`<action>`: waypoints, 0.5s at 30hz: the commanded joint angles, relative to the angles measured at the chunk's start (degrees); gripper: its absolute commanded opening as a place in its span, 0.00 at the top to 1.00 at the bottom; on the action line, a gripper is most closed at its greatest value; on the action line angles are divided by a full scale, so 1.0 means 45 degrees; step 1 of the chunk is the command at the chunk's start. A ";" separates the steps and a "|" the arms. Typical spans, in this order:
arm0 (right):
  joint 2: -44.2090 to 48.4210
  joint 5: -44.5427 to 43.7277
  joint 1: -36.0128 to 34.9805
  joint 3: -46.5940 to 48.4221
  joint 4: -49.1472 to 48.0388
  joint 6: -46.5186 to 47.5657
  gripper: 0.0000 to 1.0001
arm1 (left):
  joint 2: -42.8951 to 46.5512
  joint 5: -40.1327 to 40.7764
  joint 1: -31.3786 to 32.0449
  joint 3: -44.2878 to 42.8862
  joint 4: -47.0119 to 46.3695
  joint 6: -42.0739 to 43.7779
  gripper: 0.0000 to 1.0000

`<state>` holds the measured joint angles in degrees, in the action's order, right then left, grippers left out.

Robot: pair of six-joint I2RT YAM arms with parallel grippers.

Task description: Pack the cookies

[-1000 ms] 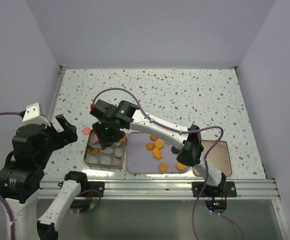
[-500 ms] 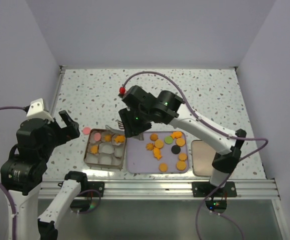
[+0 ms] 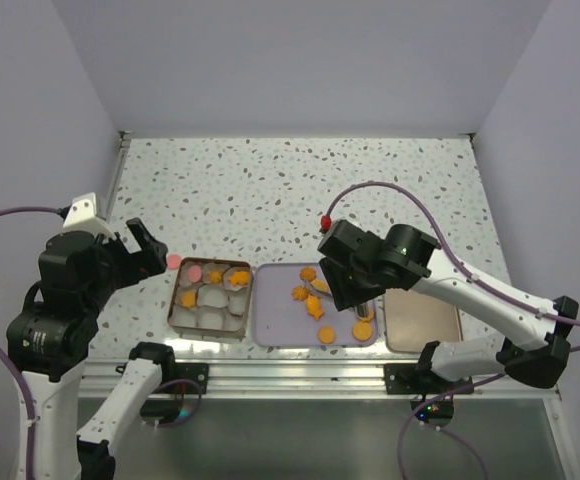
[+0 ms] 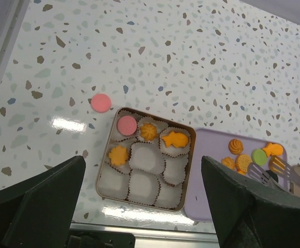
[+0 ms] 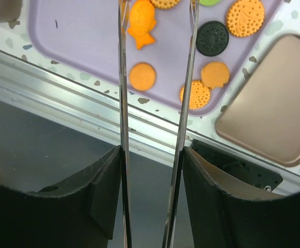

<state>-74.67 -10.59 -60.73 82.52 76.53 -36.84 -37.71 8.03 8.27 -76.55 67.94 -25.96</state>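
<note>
Nearest me runs the silver aluminium rail [image 5: 51, 90] along the table's front edge. Just behind it lies the flat lilac plastic tray [image 5: 77, 31]. The square bronze tin lid [image 5: 264, 103] sits on its right. On its left, edge to edge with it, is the square bronze tin box [image 4: 102, 170], lined with white paper cups [image 4: 147, 155].

My right gripper [image 5: 156, 6] hangs over the tray with its two long thin metal fingers [image 5: 122, 103] roughly half spread, and I see nothing pinched between them. The loose cookies lie on the tray beneath it:
- An orange fish-shaped cookie [image 5: 141, 23] sits under the gap.
- A plain orange disc [image 5: 141, 76] lies nearer the rail.
- A dotted orange round [image 5: 195, 94] touches a scalloped orange piece [image 5: 214, 74].
- A black disc [image 5: 212, 37], a larger orange round [image 5: 245, 16] and a green disc [image 4: 259, 156] lie further back.

Inside the box, an orange flower cookie [image 4: 118, 154] fills the left cup of the middle row. The far row holds a pink disc [image 4: 126, 124], an orange ridged round [image 4: 148, 131] and a second orange fish [image 4: 175, 139].

My left gripper [image 4: 142, 157] hovers high above the box, jaws spread as wide as they go and holding nothing.

Past the box's far left corner, a lone pink cookie [image 4: 101, 102] lies on the speckled white tabletop [image 4: 191, 51], near the box but clear of it.
</note>
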 commanded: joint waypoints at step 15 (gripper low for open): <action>0.0052 0.0730 -0.0020 -0.1129 -0.0990 -0.0485 0.49 | 0.0041 -0.0828 0.0037 0.0039 -0.0255 -0.0209 0.00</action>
<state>-73.87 -9.15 -60.73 79.02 74.06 -38.17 -38.13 5.17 8.27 -76.20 67.85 -26.37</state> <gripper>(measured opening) 0.519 0.997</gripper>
